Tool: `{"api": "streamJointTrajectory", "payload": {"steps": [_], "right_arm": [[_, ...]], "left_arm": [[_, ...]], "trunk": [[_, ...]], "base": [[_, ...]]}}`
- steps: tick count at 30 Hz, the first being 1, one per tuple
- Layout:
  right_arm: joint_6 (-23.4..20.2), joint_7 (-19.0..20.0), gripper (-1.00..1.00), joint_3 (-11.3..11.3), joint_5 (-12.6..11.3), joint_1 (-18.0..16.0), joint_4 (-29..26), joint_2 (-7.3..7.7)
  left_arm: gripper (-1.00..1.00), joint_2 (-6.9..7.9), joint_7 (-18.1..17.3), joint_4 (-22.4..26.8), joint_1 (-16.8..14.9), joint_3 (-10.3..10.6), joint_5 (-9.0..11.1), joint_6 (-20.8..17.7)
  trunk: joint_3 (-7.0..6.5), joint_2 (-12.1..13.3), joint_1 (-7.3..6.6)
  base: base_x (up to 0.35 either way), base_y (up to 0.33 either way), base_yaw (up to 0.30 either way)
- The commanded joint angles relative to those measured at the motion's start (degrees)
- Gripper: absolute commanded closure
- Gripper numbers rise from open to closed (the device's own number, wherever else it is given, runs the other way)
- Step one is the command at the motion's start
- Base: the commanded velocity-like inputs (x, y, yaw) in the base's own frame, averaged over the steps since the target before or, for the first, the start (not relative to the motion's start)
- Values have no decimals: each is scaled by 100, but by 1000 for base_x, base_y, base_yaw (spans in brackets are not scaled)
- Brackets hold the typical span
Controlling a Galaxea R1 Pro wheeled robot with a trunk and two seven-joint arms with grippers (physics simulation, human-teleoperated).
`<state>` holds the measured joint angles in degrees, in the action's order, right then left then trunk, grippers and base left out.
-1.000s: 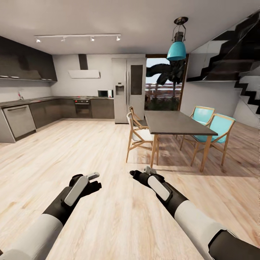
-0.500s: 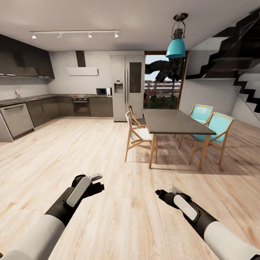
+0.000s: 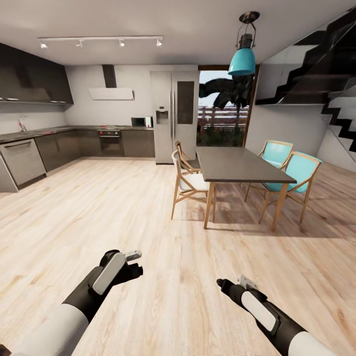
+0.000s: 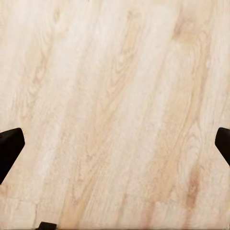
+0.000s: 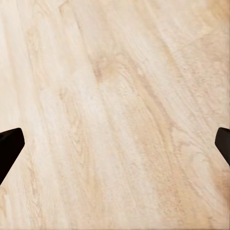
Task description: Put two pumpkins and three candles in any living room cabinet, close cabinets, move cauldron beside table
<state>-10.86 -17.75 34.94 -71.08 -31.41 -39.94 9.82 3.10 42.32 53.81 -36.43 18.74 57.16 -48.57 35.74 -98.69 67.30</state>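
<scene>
1. Transit is the likely step here: the head view looks across a pale wood floor [image 3: 123,207] toward a kitchen and a dining table [image 3: 237,165], with no pumpkin, candle or cauldron yet to be seen.
2. The left gripper [image 3: 132,263] hangs low over bare boards, its fingertips [image 4: 9,148] spread wide apart at opposite edges of the wrist view and nothing between them.
3. The right gripper [image 3: 232,286] is likewise held low and forward, fingertips [image 5: 9,146] wide apart, carrying nothing.
4. Both arms seem tucked in front of the trunk to stay clear of the chairs [image 3: 188,185] while the base travels.
5. Finding the living room's things should come next.
</scene>
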Motion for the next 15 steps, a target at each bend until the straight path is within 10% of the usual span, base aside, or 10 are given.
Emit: {"api": "streamJointTrajectory", "payload": {"steps": [1,15], "right_arm": [[-3,-37,-100,30,-29,15,21,5],[-7,-10,-100,22,-57,21,132,2]], "left_arm": [[-100,7,70,37,-5,129,35,-9],[-100,7,100,60,-4,332,6,-12]], "trunk": [[9,-4,0],[36,-4,0]], "base": [[0,0,0],[0,0,-118]]}}
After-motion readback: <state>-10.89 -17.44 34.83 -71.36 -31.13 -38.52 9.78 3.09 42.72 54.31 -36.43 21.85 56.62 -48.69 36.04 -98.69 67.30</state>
